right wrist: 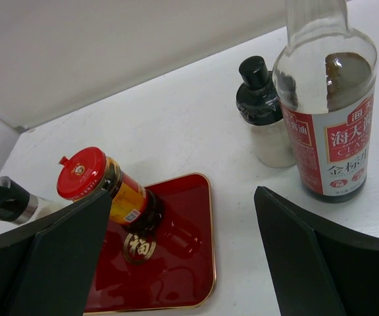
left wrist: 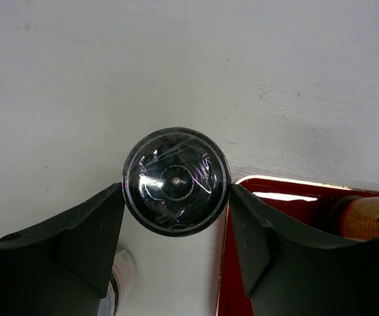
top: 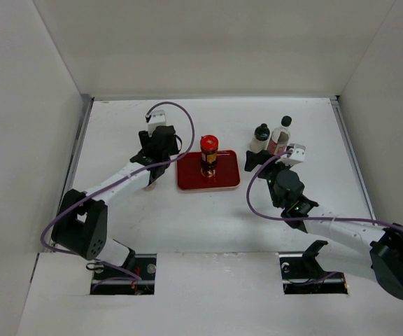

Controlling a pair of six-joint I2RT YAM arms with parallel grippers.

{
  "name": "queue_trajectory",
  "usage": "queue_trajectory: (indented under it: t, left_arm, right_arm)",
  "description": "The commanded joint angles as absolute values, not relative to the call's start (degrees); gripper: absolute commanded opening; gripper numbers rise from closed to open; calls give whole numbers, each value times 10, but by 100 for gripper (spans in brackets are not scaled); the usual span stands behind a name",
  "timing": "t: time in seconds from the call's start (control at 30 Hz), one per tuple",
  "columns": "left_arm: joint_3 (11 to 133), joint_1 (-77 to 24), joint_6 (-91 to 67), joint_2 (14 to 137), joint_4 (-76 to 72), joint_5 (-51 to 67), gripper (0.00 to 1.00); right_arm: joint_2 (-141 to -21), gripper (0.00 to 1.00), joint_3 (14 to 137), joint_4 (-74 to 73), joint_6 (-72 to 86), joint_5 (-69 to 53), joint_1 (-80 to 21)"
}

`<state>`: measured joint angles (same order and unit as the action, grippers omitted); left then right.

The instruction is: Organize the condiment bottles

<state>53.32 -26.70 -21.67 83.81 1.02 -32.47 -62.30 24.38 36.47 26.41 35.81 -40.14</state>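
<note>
Here the left jaws pinch a dark-lidded bottle [left wrist: 176,181] on both sides, while the right jaws gape empty.

My left arm [top: 117,185] and right arm [top: 341,227] are both black at the joints with white link covers, and a purple cable [top: 177,105] loops along each. Fingers [left wrist: 77,230] are chunky matte black wedges, nothing fancy.
</note>
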Motion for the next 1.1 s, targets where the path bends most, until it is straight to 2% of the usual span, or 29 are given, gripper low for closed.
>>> queue_trajectory:
  t: [0.0,0.17,0.37,0.8,1.07]
  left_arm:
    - [544,-294,-194,767,-25,-360,43]
    - [563,-340,-193,735,-13,-360,42]
    - [580,-390,-197,760,-15,-364,42]
    - [563,-408,-198,832,-101,-355,43]
    - [524,-403,-198,843,-135,-362,52]
  right_arm:
    - [-617,97,257,395,264,359,-401]
    - [-619,97,258,395,264,359,-402]
    - [-615,97,257,395,264,359,-402]
    - [-615,97,257,395,263,359,-402]
    - [-623,97,258,395,260,359,-402]
